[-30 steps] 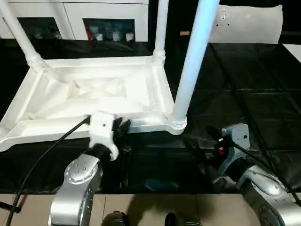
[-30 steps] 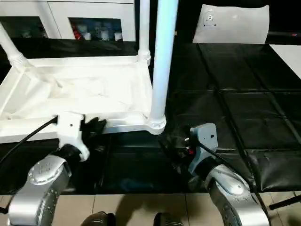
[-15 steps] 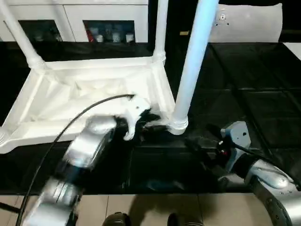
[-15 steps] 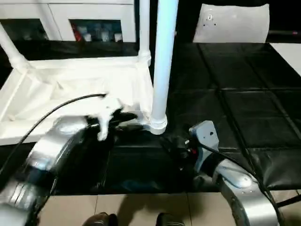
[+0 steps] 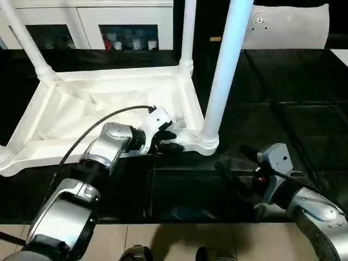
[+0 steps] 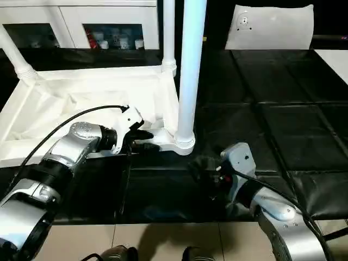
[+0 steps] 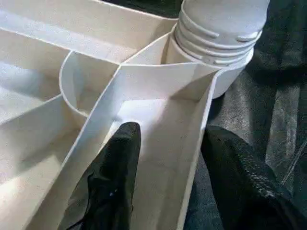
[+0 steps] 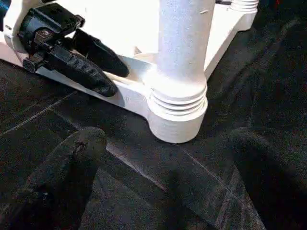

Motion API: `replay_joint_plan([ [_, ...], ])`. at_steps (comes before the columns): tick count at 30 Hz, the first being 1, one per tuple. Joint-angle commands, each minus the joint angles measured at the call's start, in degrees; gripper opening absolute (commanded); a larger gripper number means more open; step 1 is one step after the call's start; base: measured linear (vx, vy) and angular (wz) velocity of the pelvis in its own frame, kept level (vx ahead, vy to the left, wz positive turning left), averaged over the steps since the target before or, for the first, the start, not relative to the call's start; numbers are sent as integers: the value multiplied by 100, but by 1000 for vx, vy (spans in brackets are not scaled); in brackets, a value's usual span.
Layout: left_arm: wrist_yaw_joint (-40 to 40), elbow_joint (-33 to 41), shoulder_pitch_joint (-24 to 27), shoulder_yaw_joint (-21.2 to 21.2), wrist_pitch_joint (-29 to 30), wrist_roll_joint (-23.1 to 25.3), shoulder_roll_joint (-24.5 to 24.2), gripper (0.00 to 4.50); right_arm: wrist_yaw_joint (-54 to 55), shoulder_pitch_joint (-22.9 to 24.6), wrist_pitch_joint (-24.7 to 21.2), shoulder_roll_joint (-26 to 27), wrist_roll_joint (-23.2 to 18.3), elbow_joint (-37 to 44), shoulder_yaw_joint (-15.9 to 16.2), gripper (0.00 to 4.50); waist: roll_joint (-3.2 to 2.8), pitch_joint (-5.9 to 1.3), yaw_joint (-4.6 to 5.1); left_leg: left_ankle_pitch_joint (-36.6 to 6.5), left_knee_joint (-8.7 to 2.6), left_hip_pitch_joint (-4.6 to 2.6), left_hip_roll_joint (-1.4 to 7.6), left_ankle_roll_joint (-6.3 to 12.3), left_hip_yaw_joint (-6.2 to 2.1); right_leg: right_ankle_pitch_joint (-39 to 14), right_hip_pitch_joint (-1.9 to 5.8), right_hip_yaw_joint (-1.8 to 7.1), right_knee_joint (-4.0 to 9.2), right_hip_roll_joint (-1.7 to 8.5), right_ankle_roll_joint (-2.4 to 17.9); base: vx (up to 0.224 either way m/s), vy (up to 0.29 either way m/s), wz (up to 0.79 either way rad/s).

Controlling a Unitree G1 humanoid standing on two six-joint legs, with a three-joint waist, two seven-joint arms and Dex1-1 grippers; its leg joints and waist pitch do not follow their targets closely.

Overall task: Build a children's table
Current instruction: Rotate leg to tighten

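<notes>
You are straddling the table's rim with the left gripper, not yet clamped. Right gripper is gaping, empty, before the near leg; grip it next.

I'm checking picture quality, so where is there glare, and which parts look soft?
Left eye view: the white table top is overexposed, its ribs washed out. Right wrist view: the near black fingers are out of focus, while the table leg stays fairly sharp.
</notes>
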State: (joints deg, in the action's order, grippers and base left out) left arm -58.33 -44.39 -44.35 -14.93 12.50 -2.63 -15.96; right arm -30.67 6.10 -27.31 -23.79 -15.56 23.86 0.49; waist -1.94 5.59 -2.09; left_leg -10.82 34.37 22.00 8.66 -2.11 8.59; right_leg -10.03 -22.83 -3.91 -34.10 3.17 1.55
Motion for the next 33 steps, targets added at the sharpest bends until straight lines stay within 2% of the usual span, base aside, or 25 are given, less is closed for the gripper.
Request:
replay_joint_plan([
  [1, -170, -147, -141, 47, -152, -6, 13, 193, -30, 26, 29, -50, -2, 42, -9, 450, 26, -412, -26, -912, -392, -75, 404, 572, -122, -1136, 356, 321, 458, 582, 1311, 0, 0, 0],
  [3, -229, -239, -175, 52, -219, -12, 27, 192, -31, 27, 29, -58, -5, 40, -4, 450, 29, -403, -27, -989, -396, -78, 406, 546, -117, -1279, 353, 322, 475, 587, 1281, 0, 0, 0],
  [6, -345, -326, -198, 42, -284, -22, 42, 154, -51, 28, 20, -74, -19, 37, 17, 450, 33, -404, -25, -973, -402, -69, 412, 539, -120, -1286, 353, 323, 465, 589, 1264, 0, 0, 0],
  [8, -416, -582, -264, -37, -528, 64, 49, 150, -98, 20, 6, -87, -42, 27, 50, 450, 49, -401, -22, -971, -402, -70, 407, 570, -118, -1276, 347, 322, 477, 585, 1261, 0, 0, 0],
  [10, -419, -648, -269, -115, -609, 155, 22, 112, -107, 15, 12, -95, -34, 22, 61, 450, 42, -405, -30, -941, -402, -66, 410, 579, -118, -1246, 349, 323, 469, 587, 1253, 0, 0, 0],
  [14, -416, -845, -312, -182, -771, 314, 5, 97, -114, 3, 19, -108, -25, 16, 68, 450, 44, -405, -28, -973, -403, -71, 412, 565, -114, -1280, 352, 323, 470, 595, 1263, 0, 0, 0],
  [21, -542, -1009, -374, -160, -874, 338, 42, 24, -130, 0, 14, -120, -28, 26, 58, 450, 43, -397, -25, -1036, -418, -67, 420, 517, -124, -1439, 350, 325, 482, 599, 1220, 0, 0, 0],
  [23, -570, -1066, -393, -174, -925, 353, 43, 20, -138, -2, 11, -122, -30, 29, 56, 450, 48, -399, -25, -1018, -417, -64, 416, 530, -122, -1405, 351, 327, 485, 603, 1222, 0, 0, 0],
  [27, -634, -1148, -398, -235, -1126, 452, -9, 0, -157, -59, 18, -136, -31, -9, 36, 450, 46, -416, -12, -860, -406, -62, 426, 619, -120, -987, 358, 327, 443, 604, 1343, 0, 0, 0],
  [33, -1069, -790, -101, -352, -1599, 541, -293, 0, -440, -281, 50, -268, -163, -136, 16, 450, 50, -403, 11, -878, -410, -53, 428, 639, -117, -1048, 377, 328, 440, 614, 1350, 0, 0, 0],
])
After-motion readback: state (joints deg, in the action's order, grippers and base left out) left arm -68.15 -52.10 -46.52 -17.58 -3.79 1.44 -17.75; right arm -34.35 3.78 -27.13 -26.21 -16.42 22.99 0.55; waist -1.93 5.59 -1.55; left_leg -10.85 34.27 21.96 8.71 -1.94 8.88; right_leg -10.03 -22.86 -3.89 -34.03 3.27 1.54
